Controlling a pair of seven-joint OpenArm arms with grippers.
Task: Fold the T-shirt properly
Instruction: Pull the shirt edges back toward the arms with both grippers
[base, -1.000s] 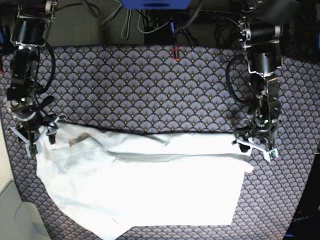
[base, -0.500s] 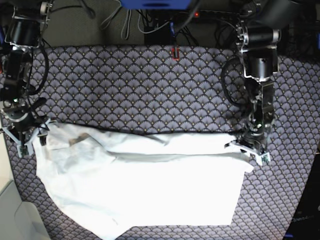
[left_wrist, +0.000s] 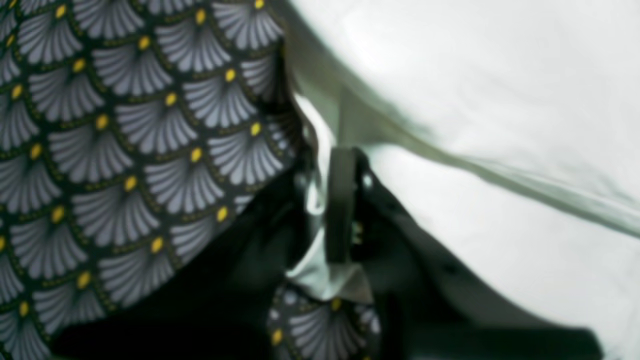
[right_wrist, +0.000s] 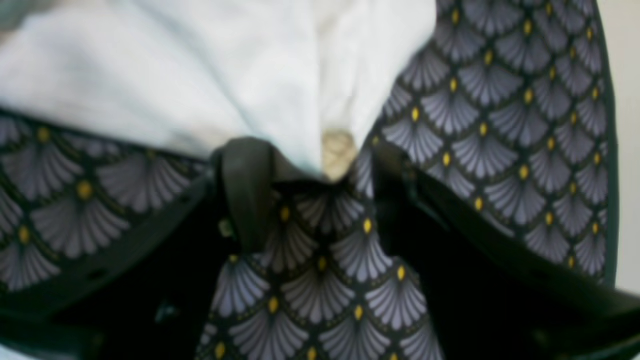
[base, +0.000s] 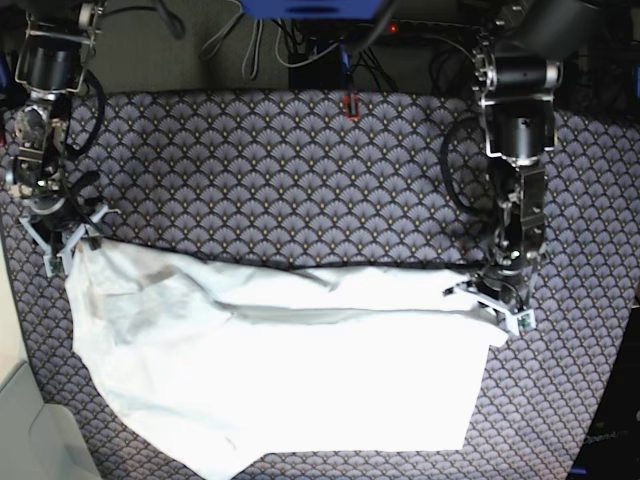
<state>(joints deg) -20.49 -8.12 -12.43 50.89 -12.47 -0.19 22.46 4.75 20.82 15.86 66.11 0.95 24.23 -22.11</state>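
Broadly, the T-shirt (base: 280, 370) lies spread across the near half of the patterned tablecloth (base: 300, 170), folded lengthwise, with its far edge running as a long line from one gripper to the other. Beyond that edge the cloth-covered table is bare up to the cables at the back, so both arms have open room there. On the near side the shirt reaches almost to the bottom of the base view, and its corner nearest the right arm slants inward.

No containers show in any view.

The left gripper (base: 498, 300) sits at the shirt's far corner on the base view's right. Only its wrist camera shows the detail: the jaws are pressed together on a thin fold of the white fabric (left_wrist: 320, 200), with the fabric stretching away taut above them.

The right gripper (base: 62, 235) stands at the opposite far corner. Its wrist view shows what the overhead cannot: the jaws stand apart, with a bunched tip of the shirt (right_wrist: 330, 150) lying between the fingers (right_wrist: 245, 190) and patterned cloth visible beneath it.
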